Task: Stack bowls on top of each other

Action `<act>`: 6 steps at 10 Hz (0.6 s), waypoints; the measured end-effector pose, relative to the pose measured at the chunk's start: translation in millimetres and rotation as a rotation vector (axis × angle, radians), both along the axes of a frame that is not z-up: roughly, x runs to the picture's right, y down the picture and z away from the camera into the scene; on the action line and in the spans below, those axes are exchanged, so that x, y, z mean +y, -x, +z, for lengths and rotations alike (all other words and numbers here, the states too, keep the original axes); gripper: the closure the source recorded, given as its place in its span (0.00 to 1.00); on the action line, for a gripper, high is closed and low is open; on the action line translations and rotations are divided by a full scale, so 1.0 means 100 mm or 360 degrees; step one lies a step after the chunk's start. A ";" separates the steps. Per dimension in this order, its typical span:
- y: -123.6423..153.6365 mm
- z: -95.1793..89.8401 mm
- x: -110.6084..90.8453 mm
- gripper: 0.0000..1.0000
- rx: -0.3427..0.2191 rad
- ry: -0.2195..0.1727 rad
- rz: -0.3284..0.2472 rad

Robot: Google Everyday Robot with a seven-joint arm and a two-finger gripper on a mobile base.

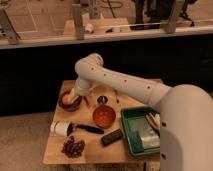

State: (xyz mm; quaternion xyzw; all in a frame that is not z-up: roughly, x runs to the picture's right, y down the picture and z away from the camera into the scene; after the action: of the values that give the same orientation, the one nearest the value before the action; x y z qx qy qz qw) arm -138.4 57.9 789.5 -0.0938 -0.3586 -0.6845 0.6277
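A dark brown-maroon bowl [69,103] sits at the table's back left. An orange-red bowl [104,116] with a darker inner mark sits near the table's middle, apart from it. My gripper [74,96] hangs down from the bent white arm [115,80] right over the dark bowl, still well above its rim, and hides most of the bowl's inside. The two bowls stand side by side, about a bowl's width apart.
A small metal cup [102,100] stands just behind the orange-red bowl. A green rectangular tray [131,134] holding utensils lies at the right. A brush with a black handle [64,128], a dark block [112,137] and a brown cluster [73,147] lie along the front.
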 end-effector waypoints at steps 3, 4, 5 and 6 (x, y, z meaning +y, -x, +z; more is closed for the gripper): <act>0.10 0.26 -0.15 0.20 -0.0036 -0.0014 0.0052; 0.12 0.34 -0.20 0.20 -0.0034 -0.0030 0.0072; 0.13 0.43 -0.26 0.20 -0.0025 -0.0052 0.0096; 0.16 0.51 -0.29 0.20 -0.0009 -0.0064 0.0122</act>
State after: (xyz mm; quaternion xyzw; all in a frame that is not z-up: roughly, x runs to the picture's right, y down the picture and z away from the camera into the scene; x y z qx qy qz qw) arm -154.1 29.1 840.6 -0.0656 -0.3499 -0.6673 0.6542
